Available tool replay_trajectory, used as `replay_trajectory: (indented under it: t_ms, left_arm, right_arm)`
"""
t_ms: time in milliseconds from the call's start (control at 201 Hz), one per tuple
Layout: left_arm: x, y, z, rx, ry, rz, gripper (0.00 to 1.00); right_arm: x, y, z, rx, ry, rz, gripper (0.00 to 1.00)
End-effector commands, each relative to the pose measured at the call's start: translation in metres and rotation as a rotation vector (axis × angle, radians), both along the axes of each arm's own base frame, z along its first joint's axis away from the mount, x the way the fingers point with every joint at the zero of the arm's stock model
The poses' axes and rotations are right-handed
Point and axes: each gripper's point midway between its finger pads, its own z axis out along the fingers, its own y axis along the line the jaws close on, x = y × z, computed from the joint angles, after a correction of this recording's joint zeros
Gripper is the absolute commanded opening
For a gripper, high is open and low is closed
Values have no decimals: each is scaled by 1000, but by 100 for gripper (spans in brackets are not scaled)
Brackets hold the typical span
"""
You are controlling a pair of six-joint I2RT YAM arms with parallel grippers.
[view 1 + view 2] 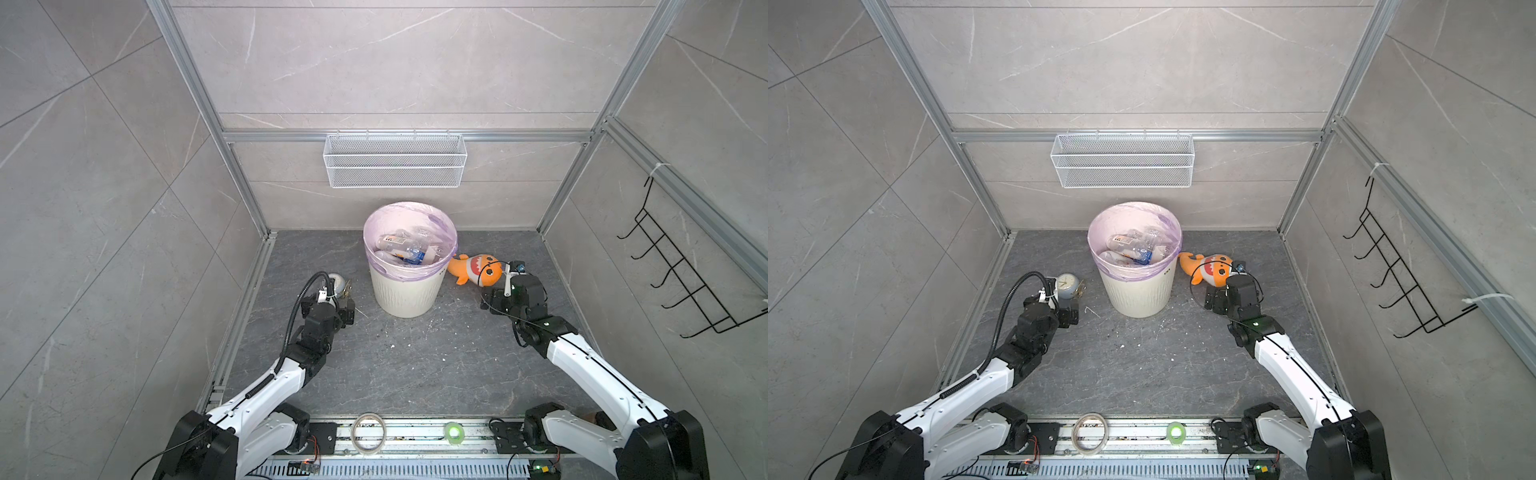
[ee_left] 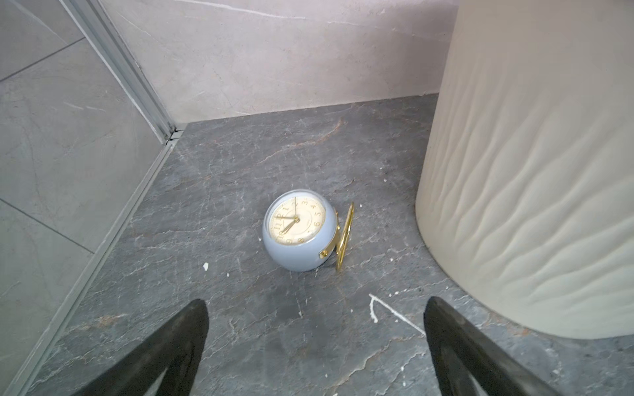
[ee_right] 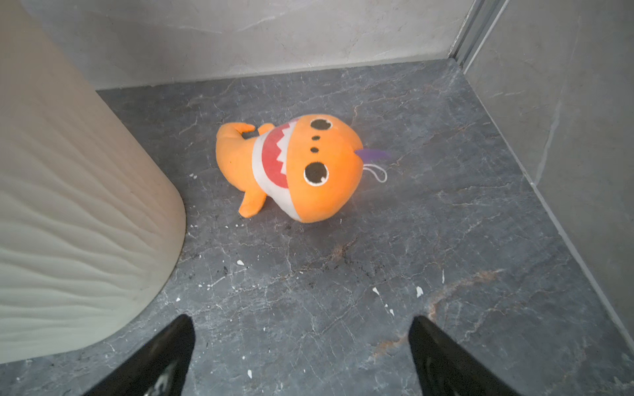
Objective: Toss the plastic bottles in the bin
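All visible plastic bottles (image 1: 405,251) lie inside the bin (image 1: 401,293); none seen on the table (image 1: 395,365) around it. Left claw (image 2: 315,303) and right claw (image 3: 301,320) flank the bin, both wide, empty. Bottles judged light, crushable, slick: grip mid-body.

There is one bin (image 1: 401,295), a heap of plastic bottles (image 1: 405,249) too jumbled to count, one clock (image 2: 298,229), one plush shark (image 3: 295,168), one wire basket (image 1: 395,162), one hook rack (image 1: 685,259) and two tape rolls (image 1: 368,433).
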Motion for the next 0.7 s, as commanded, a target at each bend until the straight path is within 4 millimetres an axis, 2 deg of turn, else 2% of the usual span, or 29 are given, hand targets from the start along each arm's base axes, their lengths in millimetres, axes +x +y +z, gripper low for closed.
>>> replay_trajectory:
  t_ms: [0, 129, 309, 692]
  left_arm:
    - [4, 10, 25, 16, -135, 11, 100]
    - [3, 23, 17, 19, -147, 15, 100]
    - [5, 29, 5, 71, -137, -19, 100]
    - [24, 56, -20, -11, -81, -3, 100]
  right_arm:
    - [3, 0, 5, -32, -79, 33, 100]
    - [2, 3, 1, -46, -139, 66, 100]
    - [1, 2, -5, -112, -163, 66, 99]
    - [1, 2, -7, -128, -172, 53, 100]
